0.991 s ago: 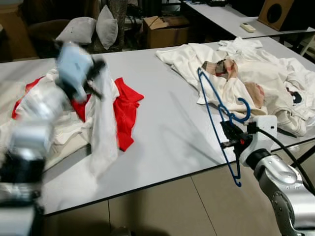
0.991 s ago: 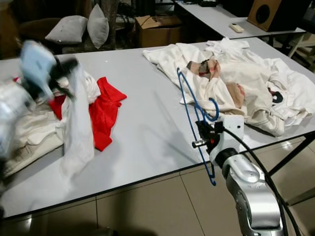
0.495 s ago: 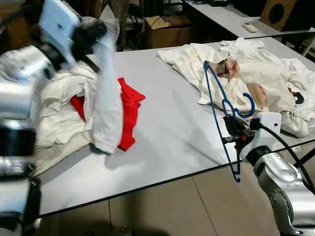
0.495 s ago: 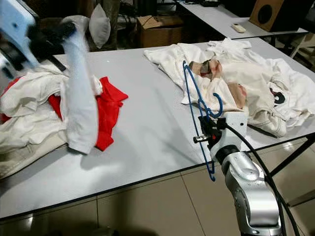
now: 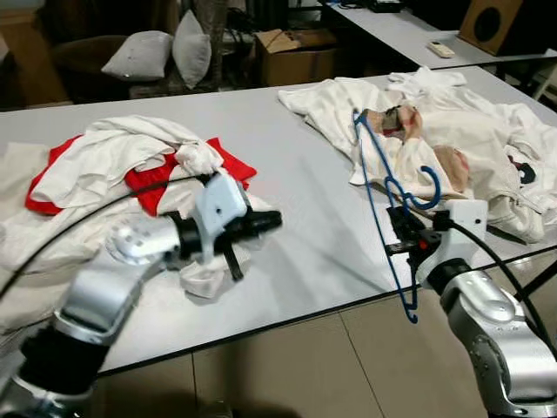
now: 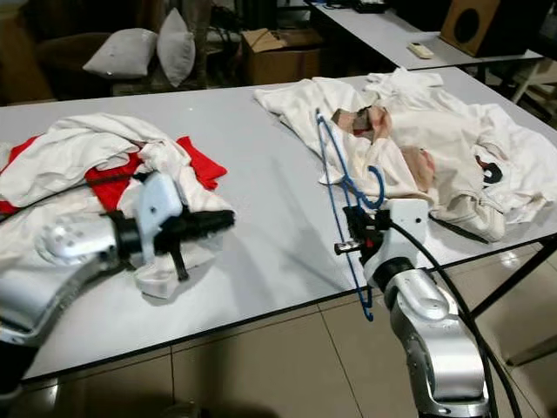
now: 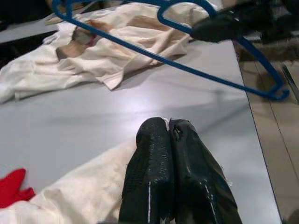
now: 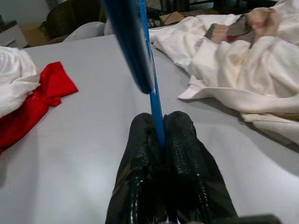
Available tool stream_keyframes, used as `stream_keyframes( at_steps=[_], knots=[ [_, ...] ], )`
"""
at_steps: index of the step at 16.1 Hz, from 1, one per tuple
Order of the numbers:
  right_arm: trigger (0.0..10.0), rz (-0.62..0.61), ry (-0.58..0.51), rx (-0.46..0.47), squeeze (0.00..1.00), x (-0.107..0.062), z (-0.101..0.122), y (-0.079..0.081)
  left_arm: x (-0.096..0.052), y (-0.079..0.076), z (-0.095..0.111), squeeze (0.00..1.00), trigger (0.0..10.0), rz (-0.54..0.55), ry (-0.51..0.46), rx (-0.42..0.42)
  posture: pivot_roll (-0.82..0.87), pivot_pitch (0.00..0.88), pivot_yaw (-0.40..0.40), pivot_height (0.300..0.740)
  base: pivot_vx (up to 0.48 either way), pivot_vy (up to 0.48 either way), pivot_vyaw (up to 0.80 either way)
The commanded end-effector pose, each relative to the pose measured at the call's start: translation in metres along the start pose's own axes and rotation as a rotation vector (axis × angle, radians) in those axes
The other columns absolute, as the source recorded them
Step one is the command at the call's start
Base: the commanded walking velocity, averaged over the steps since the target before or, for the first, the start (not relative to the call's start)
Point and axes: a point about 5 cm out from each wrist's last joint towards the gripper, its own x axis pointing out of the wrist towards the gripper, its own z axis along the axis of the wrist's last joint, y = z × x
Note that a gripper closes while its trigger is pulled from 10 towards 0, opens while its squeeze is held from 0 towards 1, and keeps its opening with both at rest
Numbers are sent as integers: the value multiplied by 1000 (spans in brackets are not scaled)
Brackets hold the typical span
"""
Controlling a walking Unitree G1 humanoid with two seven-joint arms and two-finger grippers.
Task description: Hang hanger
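Note:
My right gripper [image 5: 397, 229] is shut on a blue wire hanger [image 5: 370, 180] at the table's front right edge. It holds the hanger on its side by the arm next to its neck, hook [image 5: 432, 198] pointing right, and the hanger's lower end hangs past the edge. In the right wrist view the hanger's bar [image 8: 128, 42] rises from between the fingers [image 8: 182, 140]. My left gripper [image 5: 259, 221] is shut, low over the table and pointing right toward the hanger [image 7: 187, 66]. A white garment [image 5: 204, 277] lies crumpled under it, and I cannot tell whether any cloth is pinched.
The grey table [image 5: 296, 200] carries a white and red clothes pile [image 5: 130, 161] on the left and a cream clothes heap [image 5: 470, 131] on the right. Behind it are pillows [image 5: 165, 52], a cardboard box [image 5: 291, 52] and another table [image 5: 392, 26]. Tiled floor [image 5: 287, 366] lies in front.
My left arm has dropped from high at the left down to the table's front. The white garment it held up now lies on the table. The right gripper and hanger shifted slightly left.

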Motion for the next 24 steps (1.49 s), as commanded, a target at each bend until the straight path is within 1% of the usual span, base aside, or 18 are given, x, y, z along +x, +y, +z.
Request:
stream_keyframes(
  at_steps=[1, 2, 3, 4, 7, 8, 10, 11, 13, 14, 15, 16, 17, 18, 20, 22, 23, 24],
  knots=[
    [10000, 0, -10, -10, 0, 1, 2, -1, 2, -4, 1, 0, 10000, 16, 5, -3, 50, 0, -6, 740, 0, 0, 0],
    [10000, 0, -10, -10, 0, 1, 2, -2, 3, -6, 2, 1000, 10000, 19, -7, -17, 49, 0, -7, 740, 0, 0, 0],
    [10000, -6, -10, -14, 0, 0, 2, -4, 4, -12, 7, 1000, 10000, 25, -36, -41, 49, 0, -6, 740, 0, 0, 0],
    [10000, -10, -11, -15, 0, 0, 2, -6, 3, -11, 8, 1000, 10000, 43, -39, -47, 50, 0, -7, 740, 0, 0, 0],
    [10000, -20, -15, -14, 0, 0, 2, -8, -5, -13, 4, 1000, 10000, 41, -11, -77, 49, 0, -5, 740, 0, 0, 0],
    [10000, -22, -16, -12, 0, 0, 2, -8, -14, -17, -3, 1000, 10000, 9, 49, -76, 52, 0, -6, 740, 0, 0, 0],
    [10000, -23, -14, -11, 0, 0, 2, -8, -26, -21, -21, 1000, 10000, -33, 193, -32, 57, 0, -9, 740, 0, 0, 0],
    [10000, -23, -13, -10, 0, 0, 1, -8, -31, -22, -32, 1000, 10000, -26, 265, -2, 58, 0, -12, 740, 0, 0, 0],
    [10000, -9, -12, -9, 0, 1, 2, -7, -34, -22, -46, 1000, 10000, -6, 354, 47, 57, 0, -14, 740, 0, 0, 0],
    [10000, 0, -7, -14, 0, 1, 2, -7, -33, -22, -50, 255, 10000, 18, 373, 60, 57, 0, -15, 740, 0, 0, 0],
    [10000, 3, 1, -23, 0, 1, 1, -10, -32, -20, -55, 0, 10000, 65, 404, 79, 56, 0, -16, 740, 0, 0, 0],
    [10000, -13, 12, -36, 0, -1, 0, -17, -32, -19, -62, 0, 10000, 100, 441, 106, 52, 0, -15, 740, 0, 0, 0],
    [10000, -28, 19, -44, 0, -2, -1, -22, -33, -20, -66, 0, 10000, 114, 465, 112, 51, 0, -16, 740, 0, 0, 0],
    [10000, -39, 25, -56, 0, -3, -2, -25, -35, -20, -71, 0, 10000, 123, 499, 148, 51, 0, -16, 740, 0, 0, 0],
    [10000, -37, 37, -66, 0, -6, -6, -25, -38, -20, -76, 0, 10000, 142, 521, 174, 40, 0, -13, 740, 0, 0, 0],
    [10000, -25, 72, -103, 0, -10, -18, -22, -37, -18, -80, 0, 10000, 189, 529, 199, 39, 0, -14, 740, 0, 0, 0],
    [10000, -24, 93, -120, 0, -12, -26, -21, -35, -19, -80, 0, 6039, 204, 509, 193, 33, 0, -17, 740, 0, 0, 0],
    [10000, -22, 109, -139, 0, -15, -33, -21, -33, -20, -77, 0, 0, 222, 467, 174, 33, 0, -17, 740, 0, 0, 0]
  ],
)
